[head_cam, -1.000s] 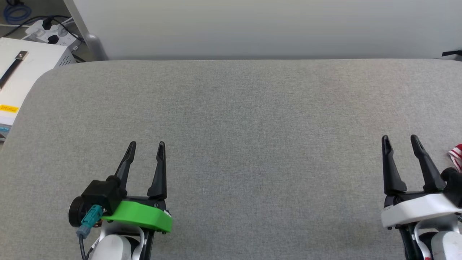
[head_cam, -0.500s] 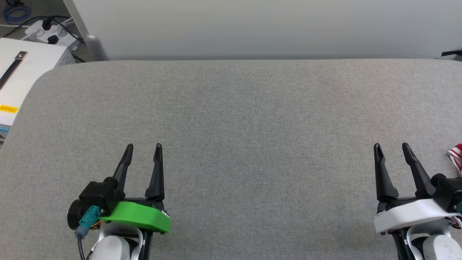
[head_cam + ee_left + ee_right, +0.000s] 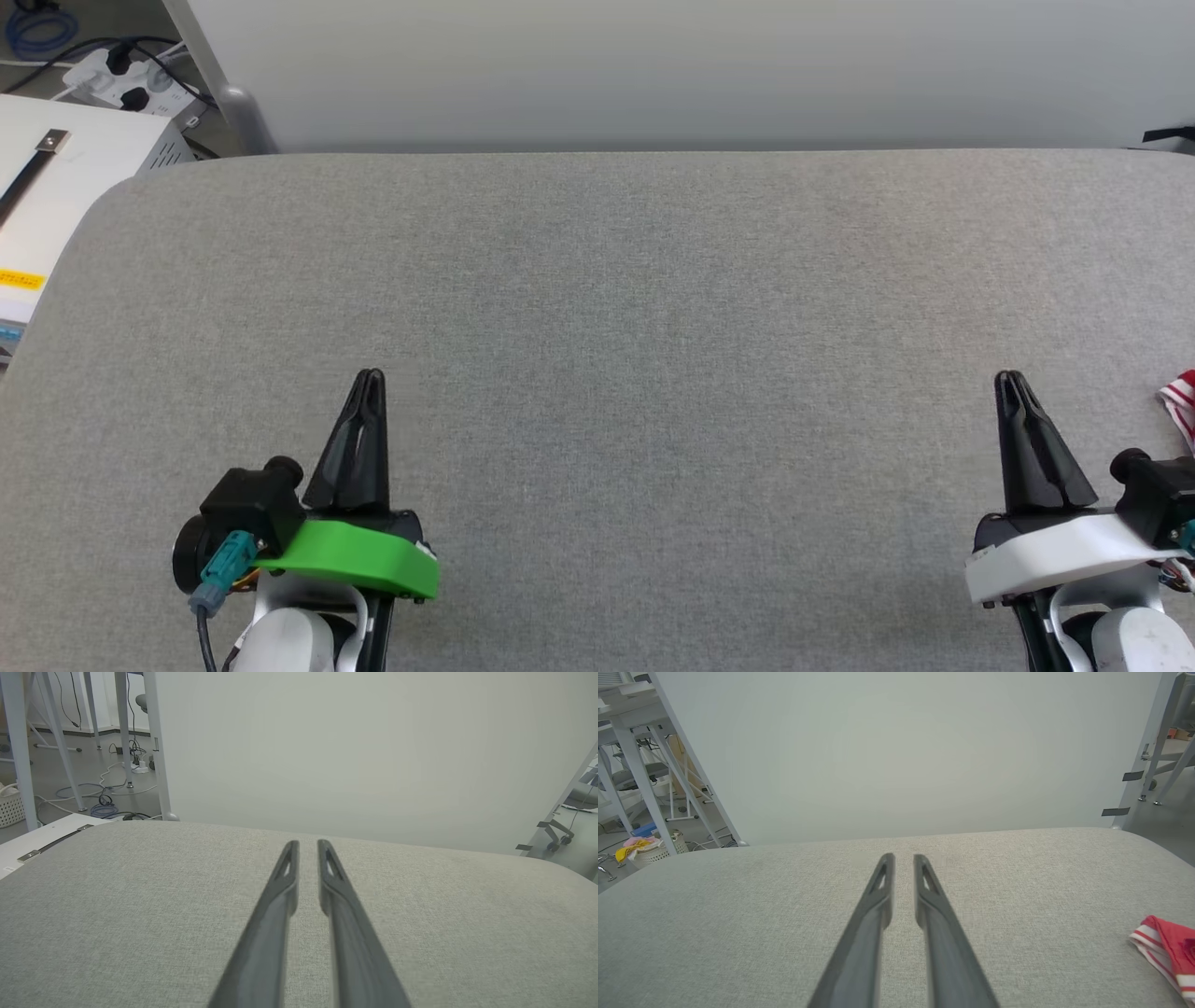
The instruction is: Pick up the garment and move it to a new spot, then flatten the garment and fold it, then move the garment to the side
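A corner of the garment (image 3: 1180, 407), red cloth with red-and-white stripe trim, lies on the grey table at the far right edge of the head view. The right wrist view shows the garment (image 3: 1168, 951) at its lower right, cut off by the frame. My right gripper (image 3: 1012, 378) hovers just left of it, apart from the cloth, its two dark fingers (image 3: 878, 891) drawn together with nothing between them. At the lower left my left gripper (image 3: 371, 375) is likewise shut and empty, and its fingers (image 3: 285, 877) point across bare cloth surface.
The grey padded table (image 3: 597, 299) has rounded far corners and a pale panel (image 3: 653, 65) stands behind it. A white box (image 3: 65, 177) and a power strip (image 3: 121, 79) sit off the table's left. A basket of cloths (image 3: 644, 849) stands on the floor.
Both grippers have closed from open to fingers together. The right arm drew back slightly earlier on. The garment has not moved.
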Controlling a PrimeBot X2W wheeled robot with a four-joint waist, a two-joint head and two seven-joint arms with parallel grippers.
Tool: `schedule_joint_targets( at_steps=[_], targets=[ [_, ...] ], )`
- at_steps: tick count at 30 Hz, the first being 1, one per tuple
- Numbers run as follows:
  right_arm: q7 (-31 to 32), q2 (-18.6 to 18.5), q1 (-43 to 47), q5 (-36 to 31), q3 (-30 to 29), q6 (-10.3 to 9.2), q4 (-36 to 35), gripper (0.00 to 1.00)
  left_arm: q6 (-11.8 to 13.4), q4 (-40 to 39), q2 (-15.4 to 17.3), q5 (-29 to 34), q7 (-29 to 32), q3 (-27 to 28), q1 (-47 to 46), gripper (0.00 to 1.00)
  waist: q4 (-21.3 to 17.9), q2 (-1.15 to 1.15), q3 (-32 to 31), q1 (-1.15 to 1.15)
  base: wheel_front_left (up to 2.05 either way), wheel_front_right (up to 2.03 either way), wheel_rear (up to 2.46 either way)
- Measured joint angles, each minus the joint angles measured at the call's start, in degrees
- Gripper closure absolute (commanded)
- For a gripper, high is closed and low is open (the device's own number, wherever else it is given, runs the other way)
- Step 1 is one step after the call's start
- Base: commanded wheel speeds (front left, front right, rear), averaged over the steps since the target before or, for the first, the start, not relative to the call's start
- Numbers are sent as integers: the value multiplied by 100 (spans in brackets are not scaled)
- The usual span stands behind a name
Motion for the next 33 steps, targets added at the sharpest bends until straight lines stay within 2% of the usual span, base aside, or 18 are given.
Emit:
schedule_joint_targets(
  at_steps=[33],
  targets=[
    [276,74,3,-337,20,0,-15,100,144,-142,0,296,358,13,10,100,-23,0,-154,0,0,0,0]
  ],
)
